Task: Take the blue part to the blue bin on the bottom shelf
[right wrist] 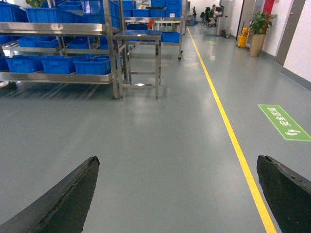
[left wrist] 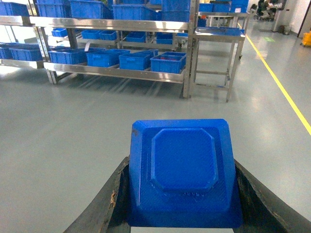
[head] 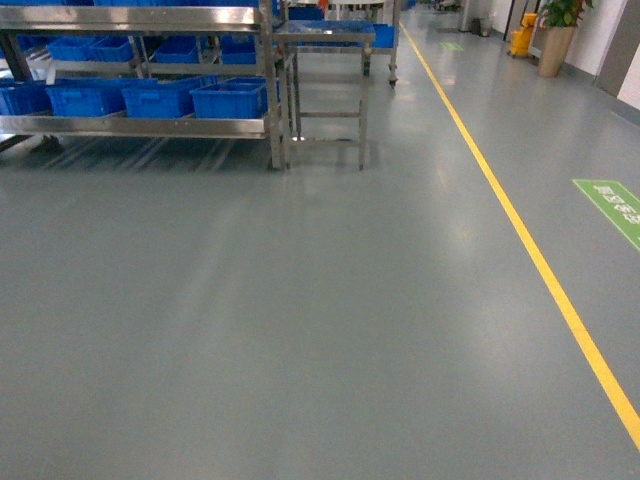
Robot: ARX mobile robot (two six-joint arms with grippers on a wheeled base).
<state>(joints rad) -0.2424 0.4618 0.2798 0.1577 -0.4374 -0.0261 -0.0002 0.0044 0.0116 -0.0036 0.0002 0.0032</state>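
Steel bottom shelf (head: pixel 135 126) carries blue crates (head: pixel 228 100)

- The blue part (left wrist: pixel 183 171) sits between the left gripper (left wrist: pixel 182 194) fingers.
- Ahead and to the left, bins (head: pixel 232 98) stand in a row on the bottom shelf (head: pixel 135 126).
- A floor line (head: pixel 520 225) runs on the right.

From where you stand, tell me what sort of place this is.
Most likely a factory or warehouse parts-storage area. Stainless-steel racks hold rows of blue bins, a yellow lane line runs along the grey floor, and a green floor sign marks the aisle.
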